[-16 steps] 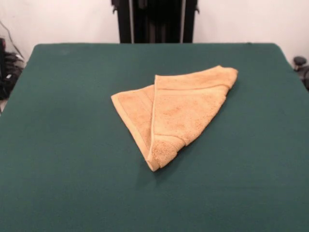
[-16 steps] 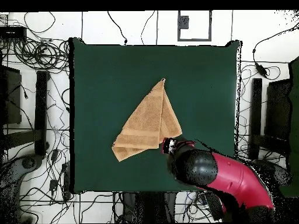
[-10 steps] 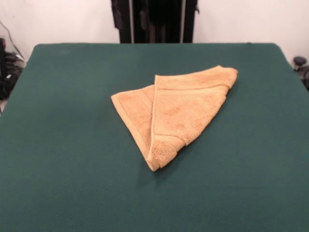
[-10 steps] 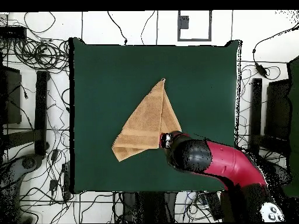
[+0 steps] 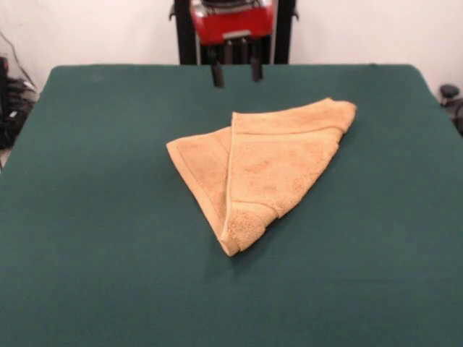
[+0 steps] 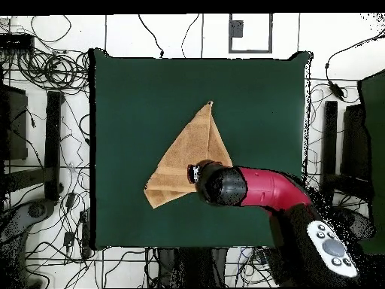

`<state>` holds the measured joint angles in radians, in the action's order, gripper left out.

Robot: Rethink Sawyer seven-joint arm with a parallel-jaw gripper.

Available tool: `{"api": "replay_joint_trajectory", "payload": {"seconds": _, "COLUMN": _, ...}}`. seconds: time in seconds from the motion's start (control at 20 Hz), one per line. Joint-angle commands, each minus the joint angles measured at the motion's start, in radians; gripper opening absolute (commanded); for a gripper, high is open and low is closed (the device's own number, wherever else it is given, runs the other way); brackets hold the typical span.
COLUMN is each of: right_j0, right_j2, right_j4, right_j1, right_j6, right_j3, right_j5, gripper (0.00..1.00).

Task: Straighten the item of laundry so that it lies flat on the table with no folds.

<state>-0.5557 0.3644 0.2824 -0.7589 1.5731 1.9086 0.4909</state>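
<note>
The orange-tan towel (image 5: pixel 264 170) lies on the green table (image 5: pixel 94 217), folded into a rough triangle with one flap laid over the other. Its point faces the near edge in the front view. My gripper (image 5: pixel 236 72) hangs in at the top of the front view, above the table behind the towel, with its two dark fingers (image 5: pixel 217 74) apart and empty. In the overhead view the towel (image 6: pixel 188 150) sits mid-table (image 6: pixel 128 98), and the red arm's end (image 6: pixel 207 179) covers the towel's lower right part.
The black pedestal (image 5: pixel 184 32) stands behind the table's far edge. Cables and dark equipment (image 6: pixel 45 75) ring the table on the floor. Dark gear (image 5: pixel 11 101) sits off the table's left side, and a black knob (image 5: pixel 450 92) off its right side.
The arm has swung left in the overhead view, onto the towel's lower right part. The gripper has come into the front view at the top. The towel has not moved.
</note>
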Motion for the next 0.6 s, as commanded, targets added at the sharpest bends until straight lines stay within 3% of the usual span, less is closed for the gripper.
{"api": "replay_joint_trajectory", "payload": {"seconds": 0.05, "right_j0": 0.036, "right_j2": 0.145, "right_j4": 0.081, "right_j1": 0.116, "right_j6": -0.054, "right_j3": -0.061, "right_j5": -0.117, "gripper": 1.00}}
{"api": "replay_joint_trajectory", "payload": {"seconds": 0.6, "right_j0": 0.047, "right_j2": 0.168, "right_j4": 0.156, "right_j1": 0.224, "right_j6": -0.035, "right_j3": -0.139, "right_j5": -0.180, "gripper": 1.00}}
